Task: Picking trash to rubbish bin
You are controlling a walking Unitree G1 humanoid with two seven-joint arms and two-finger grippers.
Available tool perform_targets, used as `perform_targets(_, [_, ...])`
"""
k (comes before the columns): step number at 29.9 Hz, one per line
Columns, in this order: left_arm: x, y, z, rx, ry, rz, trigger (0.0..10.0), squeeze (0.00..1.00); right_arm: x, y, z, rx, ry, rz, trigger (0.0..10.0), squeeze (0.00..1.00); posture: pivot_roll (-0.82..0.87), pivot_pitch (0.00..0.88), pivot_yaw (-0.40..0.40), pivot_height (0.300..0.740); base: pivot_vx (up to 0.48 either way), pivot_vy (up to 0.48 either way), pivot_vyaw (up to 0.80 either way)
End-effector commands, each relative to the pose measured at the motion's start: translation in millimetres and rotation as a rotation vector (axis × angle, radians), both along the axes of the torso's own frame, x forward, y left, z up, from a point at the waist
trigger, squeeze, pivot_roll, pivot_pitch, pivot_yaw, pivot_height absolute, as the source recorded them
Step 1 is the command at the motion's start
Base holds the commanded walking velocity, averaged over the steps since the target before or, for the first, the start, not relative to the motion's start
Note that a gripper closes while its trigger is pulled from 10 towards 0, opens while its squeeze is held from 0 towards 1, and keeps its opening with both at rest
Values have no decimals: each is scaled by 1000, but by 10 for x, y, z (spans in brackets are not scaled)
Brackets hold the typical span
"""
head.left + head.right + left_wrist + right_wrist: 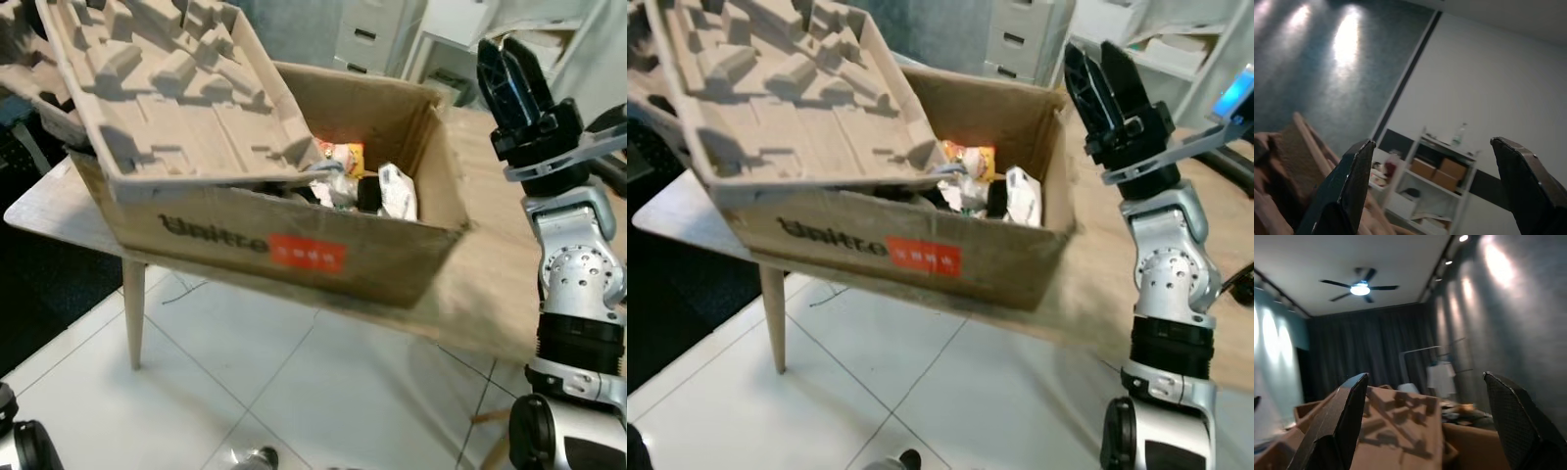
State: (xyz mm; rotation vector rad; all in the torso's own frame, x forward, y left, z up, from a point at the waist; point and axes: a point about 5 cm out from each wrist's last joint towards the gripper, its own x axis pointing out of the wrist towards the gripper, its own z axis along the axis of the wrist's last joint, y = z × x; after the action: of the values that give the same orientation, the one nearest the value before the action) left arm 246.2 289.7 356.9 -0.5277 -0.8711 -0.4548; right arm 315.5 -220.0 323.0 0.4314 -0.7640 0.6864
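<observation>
A brown cardboard box with a red label stands on a wooden table and serves as the bin. Inside lie white wrappers, a yellow-orange packet and some dark scraps. A moulded pulp tray lies tilted over the box's left half. My right gripper is raised at the box's right side with its fingers pointing up, open and empty, above the table. In the left wrist view my left gripper is open too, with nothing between its fingers.
White drawers and shelves stand behind the table. A table leg comes down to the white tiled floor at the left. A shelf unit with boxes appears in the left wrist view.
</observation>
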Motion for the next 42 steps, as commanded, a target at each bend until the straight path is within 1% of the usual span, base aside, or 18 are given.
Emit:
perform_targets(1, [-19, -1, 22, 41, 8, 4, 10000, 0, 13, -45, 5, -21, -1, -48, 10000, 0, 95, 104, -45, 740, -382, 0, 0])
perform_targets(13, [106, -23, -228, 36, 103, -3, 10000, 0, 102, -15, -212, -152, 80, -94, 10000, 0, 95, 115, -45, 740, -378, 0, 0])
perform_targets(16, [192, -28, -453, 94, 189, 17, 10000, 0, 172, 67, -434, -306, 170, -98, 10000, 0, 98, 116, -45, 740, -271, 0, 0])
perform_targets(19, [292, -110, -833, 219, 326, 3, 10000, 0, 272, 122, -769, -409, 320, -110, 10000, 0, 98, 118, -42, 740, 0, 0, 0])
perform_targets(20, [292, -110, -833, 219, 326, 3, 10000, 0, 272, 122, -769, -409, 320, -110, 10000, 0, 98, 118, -42, 740, 0, 0, 0])
perform_targets(22, [354, -166, -1280, 278, 476, -41, 10000, 0, 306, 164, -1120, -455, 442, -105, 10000, 0, 97, 118, -39, 740, 0, 0, 0])
perform_targets(23, [354, -166, -1280, 278, 476, -41, 10000, 0, 306, 164, -1120, -455, 442, -105, 10000, 0, 97, 118, -39, 740, 0, 0, 0])
perform_targets(25, [349, -251, -1640, 353, 595, -98, 10000, 0, 323, 168, -1402, -462, 545, -118, 10000, 0, 100, 118, -40, 740, 0, 0, 0])
perform_targets(29, [341, -311, -1869, 416, 676, -123, 10000, 0, 329, 155, -1581, -455, 611, -136, 10000, 0, 99, 118, -40, 740, 0, 0, 0])
perform_targets(30, [333, -369, -2373, 451, 863, -135, 10000, 0, 274, 115, -2055, -447, 789, -187, 10000, 0, 98, 117, -40, 740, 0, 0, 0])
perform_targets(31, [313, -389, -2566, 467, 938, -132, 10000, 0, 228, 105, -2238, -440, 861, -201, 10000, 0, 98, 117, -40, 740, 0, 0, 0])
perform_targets(32, [313, -389, -2566, 467, 938, -132, 10000, 0, 228, 105, -2238, -440, 861, -201, 10000, 0, 98, 117, -40, 740, 0, 0, 0])
perform_targets(34, [263, -390, -2945, 486, 1084, -88, 10000, 0, 109, 64, -2576, -422, 1010, -251, 10000, 0, 107, 115, -43, 740, 0, 0, 0])
perform_targets(35, [263, -390, -2945, 486, 1084, -88, 10000, 0, 109, 64, -2576, -422, 1010, -251, 10000, 0, 107, 115, -43, 740, 0, 0, 0])
perform_targets(37, [183, -380, -3248, 537, 1228, -32, 10000, 0, -9, 29, -2794, -404, 1107, -283, 10000, 0, 107, 114, -42, 740, 0, 0, 0])
perform_targets(38, [183, -380, -3248, 537, 1228, -32, 10000, 0, -9, 29, -2794, -404, 1107, -283, 10000, 0, 107, 114, -42, 740, 0, 0, 0])
perform_targets(40, [-20, -336, -3629, 540, 1437, 76, 10000, 0, -246, -14, -3120, -422, 1257, -339, 10000, 0, 104, 112, -41, 740, 0, 0, 0])
perform_targets(42, [-102, -328, -3738, 527, 1498, 107, 10000, 0, -336, -30, -3225, -438, 1308, -363, 10000, 0, 104, 112, -41, 740, 0, 0, 0])
